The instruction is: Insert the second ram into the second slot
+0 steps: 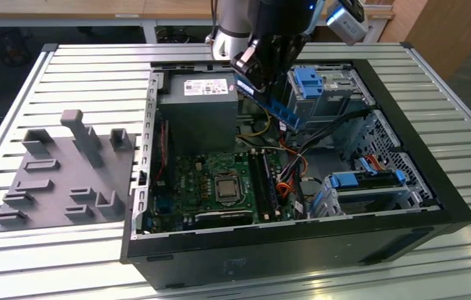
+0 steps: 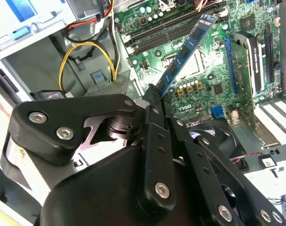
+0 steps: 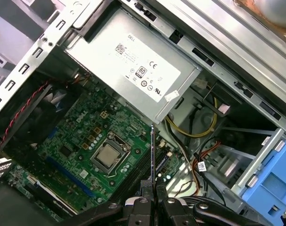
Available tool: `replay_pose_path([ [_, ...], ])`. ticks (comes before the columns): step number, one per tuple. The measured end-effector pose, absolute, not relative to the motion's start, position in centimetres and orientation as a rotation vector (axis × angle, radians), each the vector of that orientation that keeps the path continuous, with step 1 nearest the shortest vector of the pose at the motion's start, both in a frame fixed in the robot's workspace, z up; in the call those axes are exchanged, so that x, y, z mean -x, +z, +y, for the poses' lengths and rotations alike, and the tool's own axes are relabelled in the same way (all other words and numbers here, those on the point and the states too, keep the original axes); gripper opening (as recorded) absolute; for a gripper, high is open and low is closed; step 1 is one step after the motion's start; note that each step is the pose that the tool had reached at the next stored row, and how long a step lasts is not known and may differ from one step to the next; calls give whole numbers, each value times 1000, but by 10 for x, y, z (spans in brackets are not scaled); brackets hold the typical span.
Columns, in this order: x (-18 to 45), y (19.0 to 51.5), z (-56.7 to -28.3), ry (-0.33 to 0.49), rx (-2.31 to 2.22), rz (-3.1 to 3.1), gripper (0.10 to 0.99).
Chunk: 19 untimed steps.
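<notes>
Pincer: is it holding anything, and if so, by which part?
The pincer is shut on the RAM stick, clamping it near the middle; the rest juts free above the motherboard.

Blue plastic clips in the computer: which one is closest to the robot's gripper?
The blue clip just beside the gripper, which clamps the second ram. The other blue clip sits lower in the exterior view, much farther from it.
</notes>
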<state>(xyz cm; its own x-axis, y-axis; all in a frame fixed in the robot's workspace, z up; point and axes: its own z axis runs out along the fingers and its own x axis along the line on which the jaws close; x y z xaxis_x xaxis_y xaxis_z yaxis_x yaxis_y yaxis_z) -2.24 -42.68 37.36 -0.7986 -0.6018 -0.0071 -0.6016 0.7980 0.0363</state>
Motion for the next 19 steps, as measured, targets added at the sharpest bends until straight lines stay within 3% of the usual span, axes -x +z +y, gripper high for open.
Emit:
replay_pose_path([
  [19, 22, 374, -427, -57, -770, -3043, 137],
])
